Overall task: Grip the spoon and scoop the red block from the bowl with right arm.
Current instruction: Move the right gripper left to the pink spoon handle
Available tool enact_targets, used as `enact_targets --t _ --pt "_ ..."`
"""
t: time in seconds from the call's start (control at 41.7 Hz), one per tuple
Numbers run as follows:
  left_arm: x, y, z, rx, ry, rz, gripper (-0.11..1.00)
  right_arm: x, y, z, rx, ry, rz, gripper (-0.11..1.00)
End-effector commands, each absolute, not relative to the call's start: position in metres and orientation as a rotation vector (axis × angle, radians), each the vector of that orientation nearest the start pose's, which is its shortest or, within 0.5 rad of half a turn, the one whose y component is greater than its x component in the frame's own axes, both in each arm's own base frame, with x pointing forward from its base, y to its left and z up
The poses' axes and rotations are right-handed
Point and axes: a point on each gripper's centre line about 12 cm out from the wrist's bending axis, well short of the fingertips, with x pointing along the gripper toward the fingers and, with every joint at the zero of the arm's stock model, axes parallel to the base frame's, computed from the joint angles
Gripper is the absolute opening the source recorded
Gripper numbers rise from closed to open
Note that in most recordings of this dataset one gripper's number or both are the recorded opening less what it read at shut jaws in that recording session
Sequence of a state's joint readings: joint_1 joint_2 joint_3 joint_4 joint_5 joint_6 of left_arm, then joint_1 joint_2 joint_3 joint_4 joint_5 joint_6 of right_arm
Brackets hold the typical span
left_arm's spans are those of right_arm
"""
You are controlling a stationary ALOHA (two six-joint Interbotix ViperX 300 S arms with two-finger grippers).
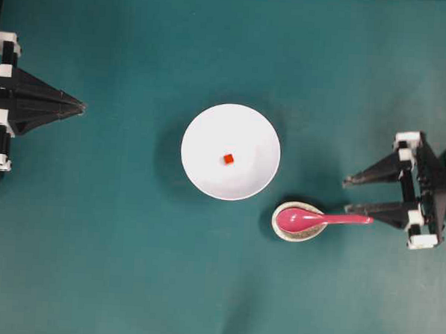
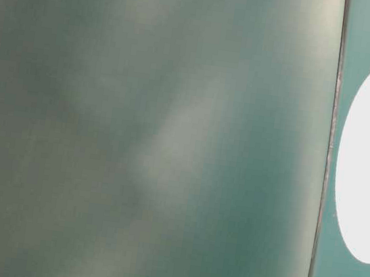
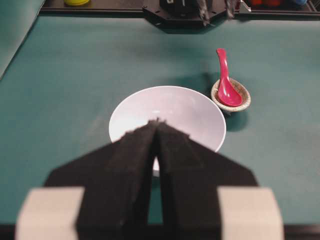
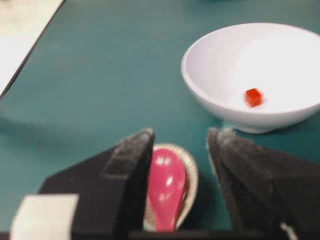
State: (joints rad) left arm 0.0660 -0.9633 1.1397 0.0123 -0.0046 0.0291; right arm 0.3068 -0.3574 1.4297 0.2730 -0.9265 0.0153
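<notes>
The spoon (image 1: 310, 217) is lying with its scoop cradled in a small speckled rest dish (image 1: 288, 230), just beside the bowl (image 1: 200, 173), so its handle is sticking out level toward the right side of the tabletop (image 1: 90, 280), clear of the surface and easy to pinch. The right claw (image 1: 358, 195) is standing with its jaws spread wide and holding nothing. In the overhead view its lower finger is lying right by the handle's tip; in the right wrist view the scoop is showing in the gap between its fingers (image 4: 130, 155), which reads as lining up for a grasp. The red block (image 1: 228, 159) is sitting loose near the middle of the bowl's floor, waiting to be scooped. The left claw (image 1: 81, 107) is resting pinched together and empty at the far left, well apart, leaving the work to the right arm.
</notes>
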Motion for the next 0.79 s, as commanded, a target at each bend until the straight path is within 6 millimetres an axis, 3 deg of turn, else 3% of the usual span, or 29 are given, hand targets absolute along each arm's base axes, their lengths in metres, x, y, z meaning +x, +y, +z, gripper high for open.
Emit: enact_targets --t 0.0,0.288,0.768 --pt "0.202 0.014 0.284 0.039 0.15 0.065 0.0 0.207 0.045 0.134 0.123 0.193 0.08 0.53" --pt "0.202 0.014 0.284 0.041 0.15 0.065 0.0 0.209 0.053 0.104 0.082 0.272 0.058 0.53" --pt "0.202 0.014 0.284 0.041 0.15 0.065 0.0 0.212 0.06 0.071 0.025 0.395 0.053 0.53"
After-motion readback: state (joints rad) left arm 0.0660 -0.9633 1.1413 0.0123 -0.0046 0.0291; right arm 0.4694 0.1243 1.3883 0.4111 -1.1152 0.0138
